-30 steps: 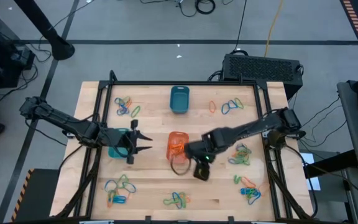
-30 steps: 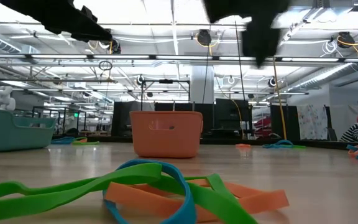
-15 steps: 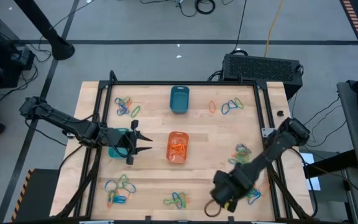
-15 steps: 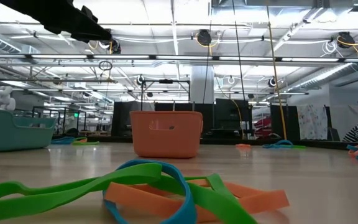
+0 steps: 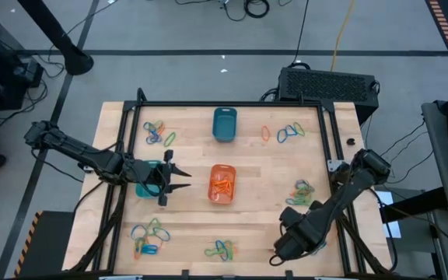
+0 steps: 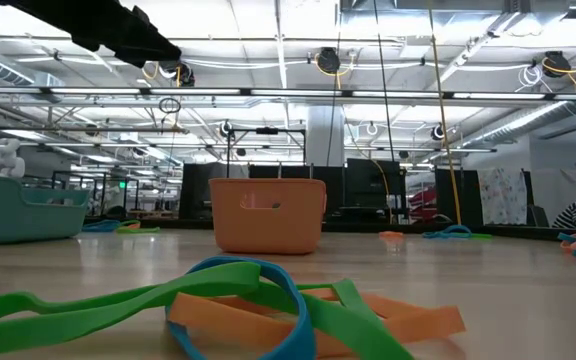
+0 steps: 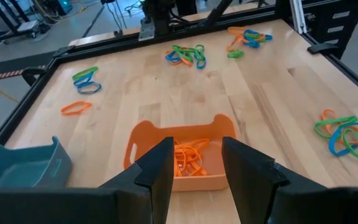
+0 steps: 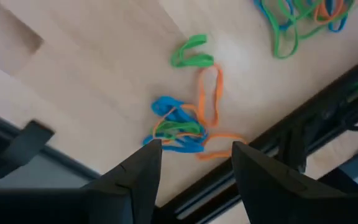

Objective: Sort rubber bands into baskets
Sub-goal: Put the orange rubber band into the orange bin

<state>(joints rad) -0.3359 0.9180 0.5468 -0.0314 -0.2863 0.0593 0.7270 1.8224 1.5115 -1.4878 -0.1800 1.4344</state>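
Note:
Three baskets stand on the wooden table: a dark teal one (image 5: 224,124) at the far middle, an orange one (image 5: 222,184) in the centre holding orange bands (image 7: 188,155), and a turquoise one (image 5: 145,187) at the left. My left gripper (image 5: 179,180) hovers open above the turquoise basket, pointing at the orange one. My right gripper (image 5: 280,255) hangs open above the near right corner. A tangle of blue, green and orange rubber bands (image 8: 178,129) lies below it. Other band piles (image 5: 158,134) (image 5: 286,132) (image 5: 302,193) (image 5: 148,237) (image 5: 222,250) lie flat on the table.
A black frame rail (image 8: 303,118) runs along the table edge close to the right gripper. Single green (image 8: 191,53) and orange (image 8: 209,93) bands lie beside the tangle. A pile of bands lies between the orange basket and the near edge.
My right gripper has swung from beside the orange basket toward the table's near right corner. It has rolled and tipped to point more steeply down, and it has left the low view. It stays open. The left arm has kept still.

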